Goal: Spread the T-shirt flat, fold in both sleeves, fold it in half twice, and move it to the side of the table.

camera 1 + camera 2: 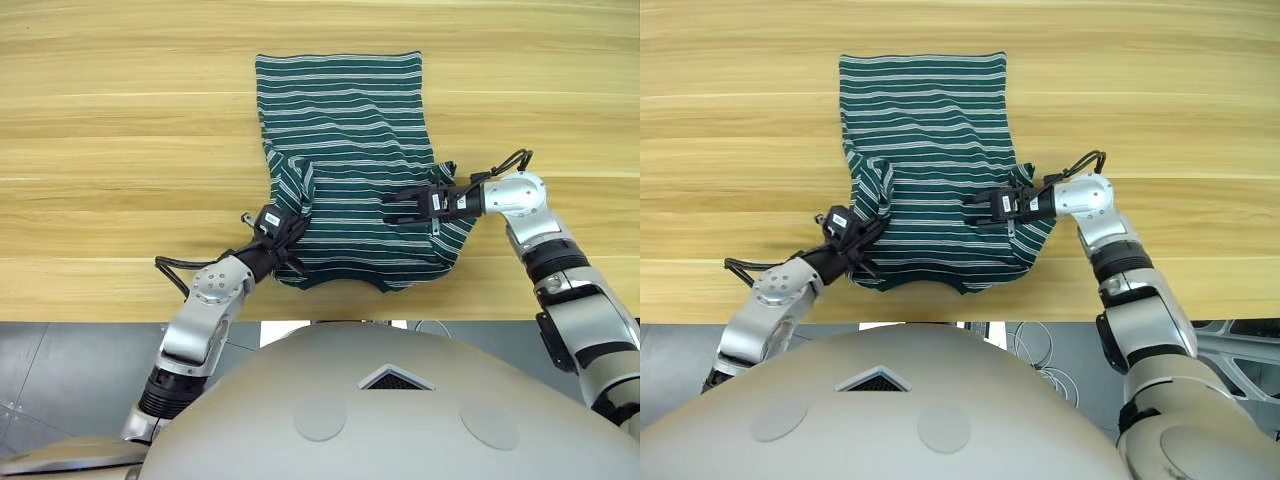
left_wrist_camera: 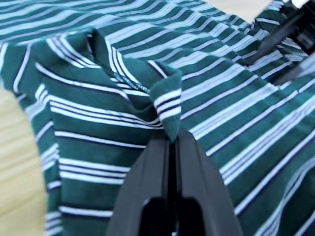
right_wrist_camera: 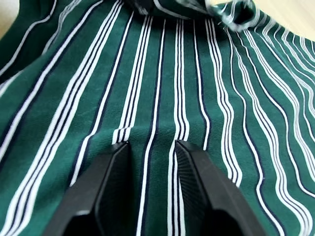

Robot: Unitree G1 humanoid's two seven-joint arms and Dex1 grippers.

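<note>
On table (image 1: 120,150), near front edge: one T-shirt (image 1: 345,130) is laid, partly bunched | left gripper (image 2: 171,138) is clamped on a fold at its left side | right gripper (image 3: 151,145) is held agape over the cloth, nothing gripped | T-shirt judged soft, light, limp; best pinched at hems or sleeve edges | count: one T-shirt, two grippers

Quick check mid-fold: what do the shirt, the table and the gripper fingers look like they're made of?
The shirt looks like a soft knit, probably cotton jersey, matte: the fine weave shows up close and it bunches in soft folds. The table is light wood or a wood-look laminate, smooth, with long grain lines. The fingers look like hard black plastic, matte, with seemingly ribbed inner faces.
</note>
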